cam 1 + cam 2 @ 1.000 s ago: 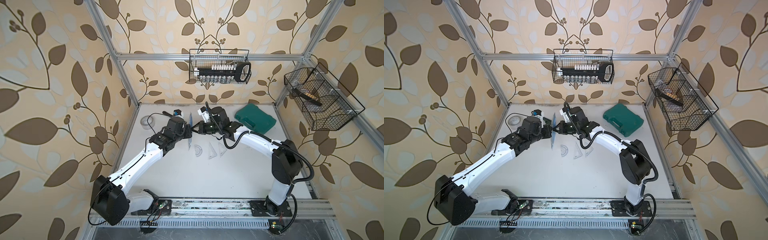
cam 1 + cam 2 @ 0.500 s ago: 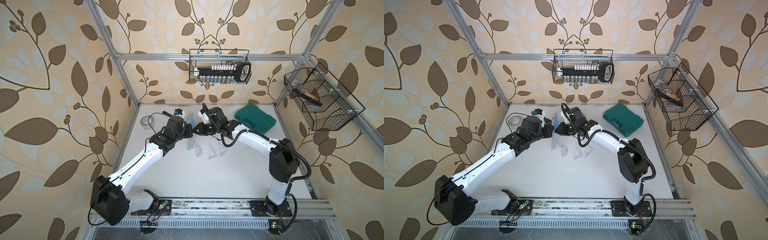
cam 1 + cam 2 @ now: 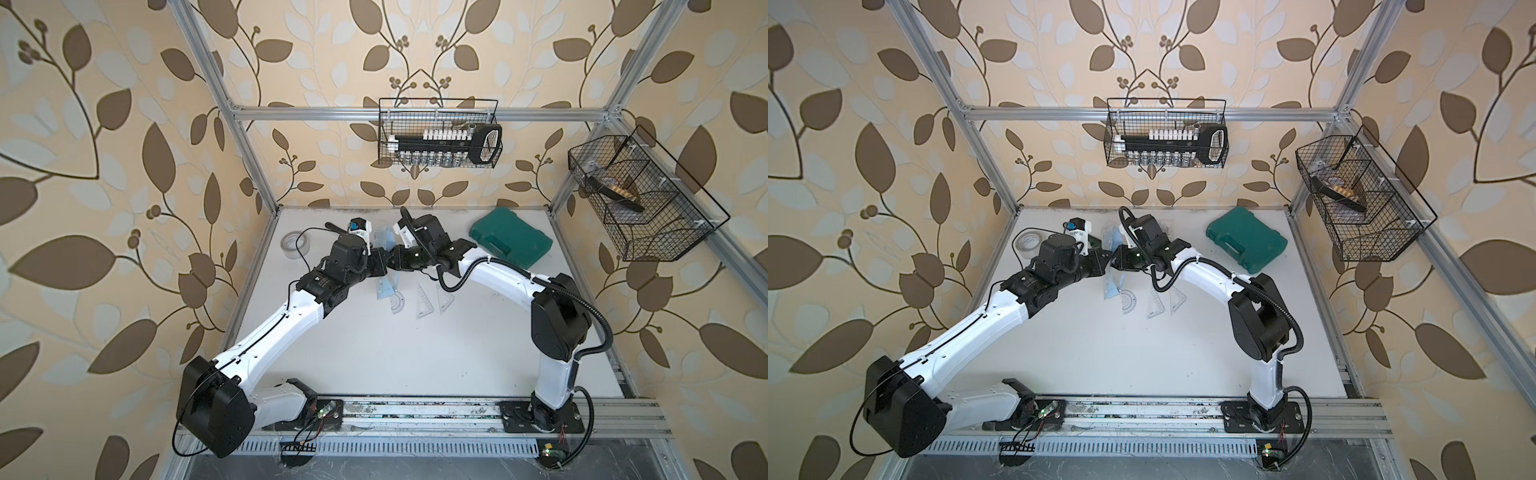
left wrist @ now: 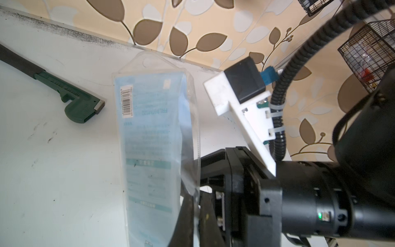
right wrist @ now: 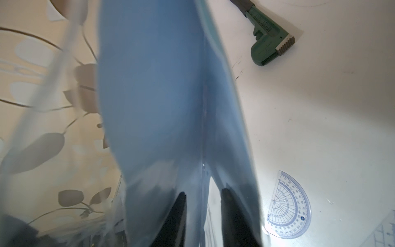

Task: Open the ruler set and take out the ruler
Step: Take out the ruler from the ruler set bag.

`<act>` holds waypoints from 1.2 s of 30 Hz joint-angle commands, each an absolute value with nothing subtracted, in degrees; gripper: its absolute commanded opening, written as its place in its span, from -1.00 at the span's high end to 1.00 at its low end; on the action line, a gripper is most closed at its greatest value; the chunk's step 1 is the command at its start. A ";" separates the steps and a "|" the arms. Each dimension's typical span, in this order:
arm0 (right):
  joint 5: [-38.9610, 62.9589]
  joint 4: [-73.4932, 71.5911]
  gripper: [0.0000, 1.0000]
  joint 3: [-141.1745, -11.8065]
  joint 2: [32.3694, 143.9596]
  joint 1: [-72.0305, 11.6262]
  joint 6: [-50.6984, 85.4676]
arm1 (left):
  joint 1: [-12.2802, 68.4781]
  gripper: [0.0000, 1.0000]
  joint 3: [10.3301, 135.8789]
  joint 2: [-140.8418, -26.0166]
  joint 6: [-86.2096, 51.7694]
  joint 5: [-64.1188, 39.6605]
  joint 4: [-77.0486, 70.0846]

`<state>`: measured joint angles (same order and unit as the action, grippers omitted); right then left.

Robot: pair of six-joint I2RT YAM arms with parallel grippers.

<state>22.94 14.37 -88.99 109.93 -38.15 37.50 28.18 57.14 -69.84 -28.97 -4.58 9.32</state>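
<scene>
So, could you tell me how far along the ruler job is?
Done: the pouch looks opened; protractor and two set squares lie on the table. In hand: left gripper pinches the pouch, right gripper open at it. Left: no straight ruler visible outside yet.

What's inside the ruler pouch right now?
Through the clear pouch only a blue printed card shows; anything behind that card is hidden. The protractor lies outside it.
</scene>
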 commanded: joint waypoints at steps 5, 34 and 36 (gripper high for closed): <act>23.84 11.44 0.47 -91.86 112.55 -38.58 40.12 | 28.74 1.00 56.80 -67.03 -29.93 -6.46 4.67; 16.63 14.19 1.00 -86.26 101.95 -37.73 35.91 | 28.74 1.00 58.22 -70.86 -30.48 3.89 7.82; 15.99 14.42 1.00 -85.69 100.79 -37.26 35.64 | 28.74 1.00 58.62 -71.42 -30.27 4.52 7.91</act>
<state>18.28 12.93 -87.22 102.74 -37.85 37.34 28.18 55.64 -71.29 -30.26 2.22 8.86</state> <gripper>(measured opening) 0.048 0.056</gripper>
